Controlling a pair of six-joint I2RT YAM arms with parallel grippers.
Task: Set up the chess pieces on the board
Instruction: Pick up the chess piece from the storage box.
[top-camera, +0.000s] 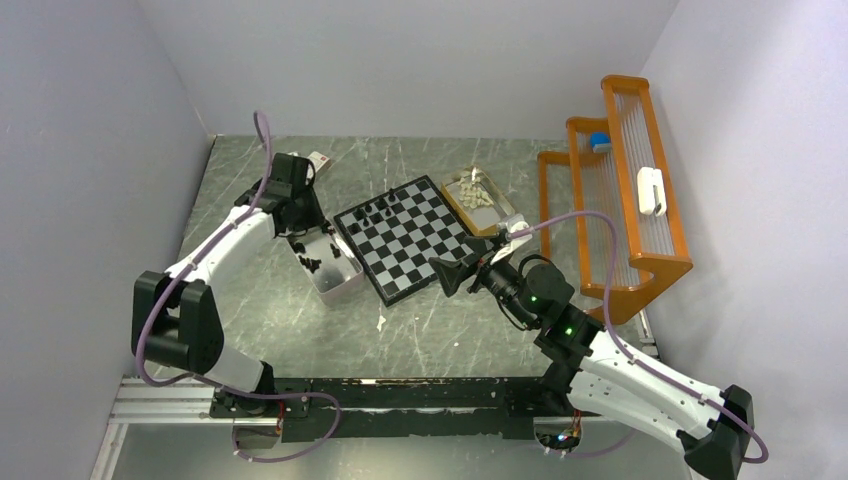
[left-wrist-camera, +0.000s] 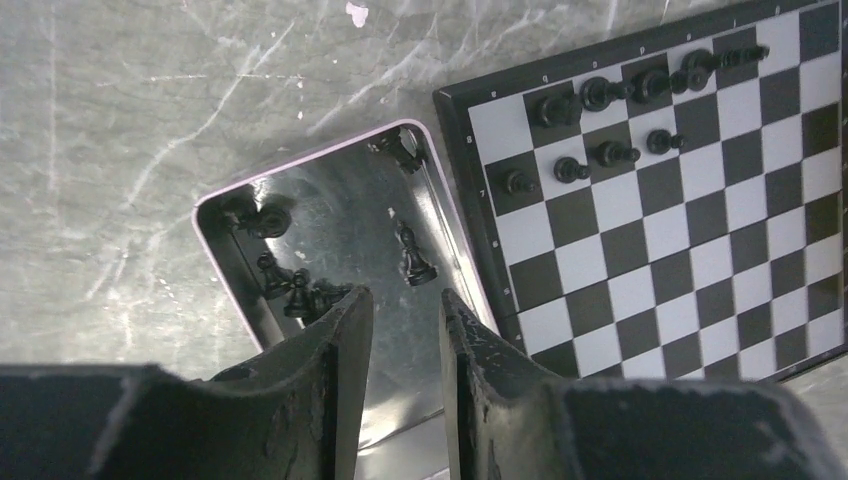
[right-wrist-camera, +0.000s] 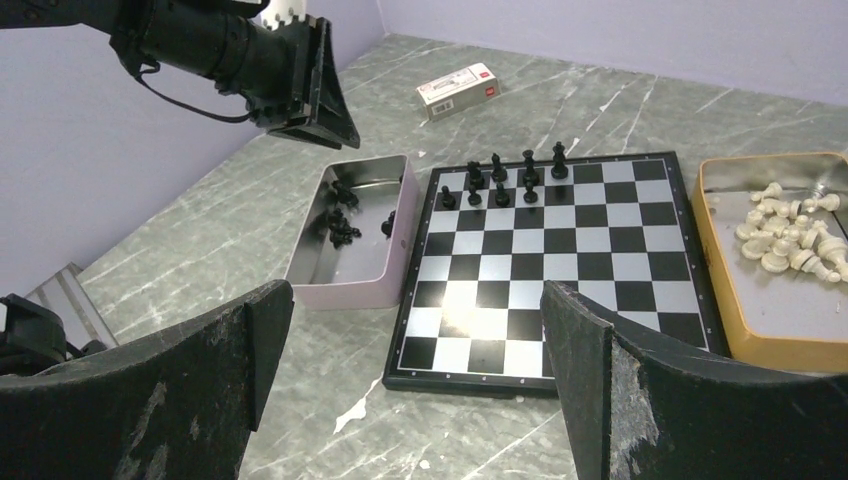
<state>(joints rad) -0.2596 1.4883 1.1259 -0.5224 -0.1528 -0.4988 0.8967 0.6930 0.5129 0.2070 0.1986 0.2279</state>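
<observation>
The board (top-camera: 420, 250) lies mid-table, with several black chess pieces (top-camera: 380, 210) standing in two short rows at its far left corner; they also show in the left wrist view (left-wrist-camera: 600, 95) and the right wrist view (right-wrist-camera: 500, 180). More black pieces (left-wrist-camera: 415, 262) lie in a pale lilac tin (top-camera: 345, 285) left of the board. My left gripper (left-wrist-camera: 405, 310) hovers over this tin, jaws a little apart and empty. My right gripper (right-wrist-camera: 415, 310) is wide open and empty above the board's near edge (right-wrist-camera: 560, 270). Cream-white pieces (right-wrist-camera: 790, 240) fill a tan tray (right-wrist-camera: 770, 345).
A small white box (right-wrist-camera: 457, 90) lies on the table behind the tin. An orange stepped rack (top-camera: 620, 200) stands at the right wall. The left arm (right-wrist-camera: 230, 50) reaches over the tin's far end. Grey walls close in the table on three sides.
</observation>
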